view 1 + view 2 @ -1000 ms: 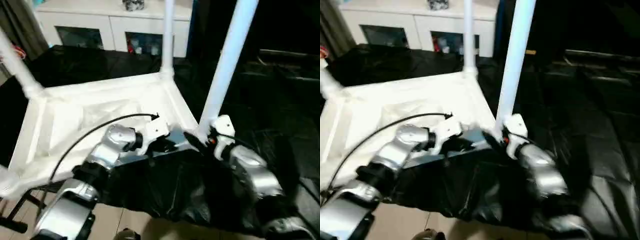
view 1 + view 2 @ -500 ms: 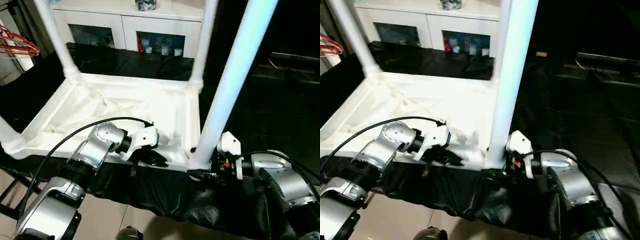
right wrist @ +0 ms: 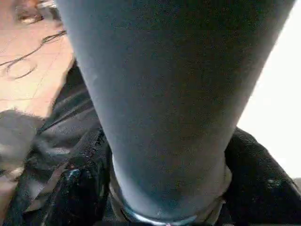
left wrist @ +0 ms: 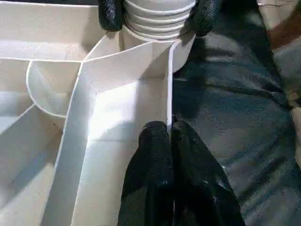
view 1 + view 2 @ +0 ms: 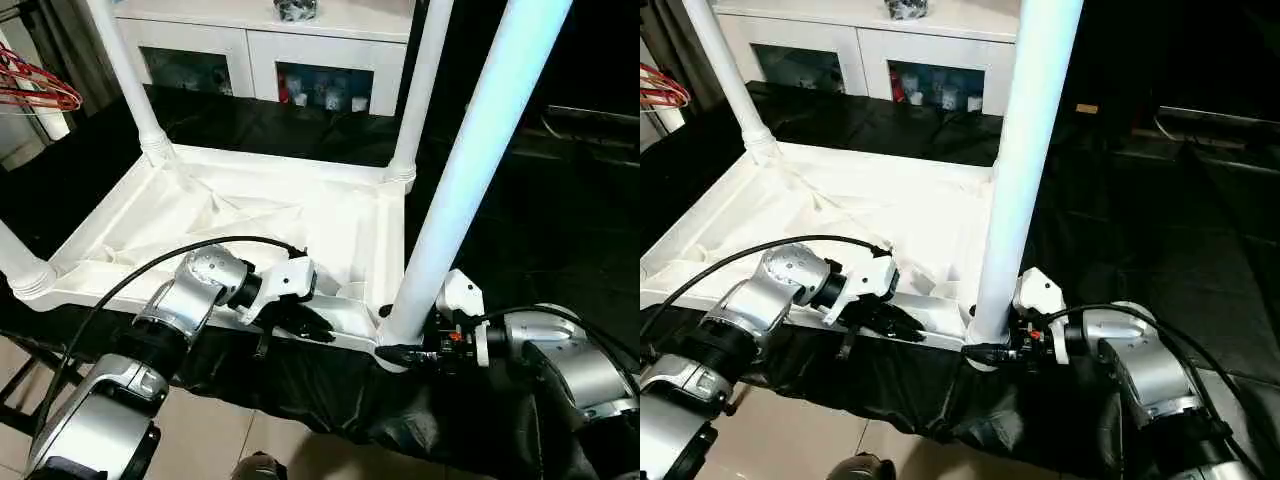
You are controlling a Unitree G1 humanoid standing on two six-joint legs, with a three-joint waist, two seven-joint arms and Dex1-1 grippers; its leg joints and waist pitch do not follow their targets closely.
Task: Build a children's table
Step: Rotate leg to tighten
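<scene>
The left gripper [image 5: 318, 330] pinches the tabletop [image 5: 250, 215] rim to steady it, while the right gripper [image 4: 153, 14] fingers clasp the near leg [image 5: 470, 170] base, seating it.

Table top [image 5: 250, 215] is plain white, ribbed underside included, and the legs [image 5: 470, 170] match — though the nearest one picks up a bluish tint. It all sits on a shiny black sheet [image 5: 330, 385]. Gripper fingers [image 4: 155, 188] are black, forearms [image 5: 185, 300] silver with white housings. White cabinet [image 5: 270, 45] behind, red hangers [image 5: 40, 90] off to the side.
</scene>
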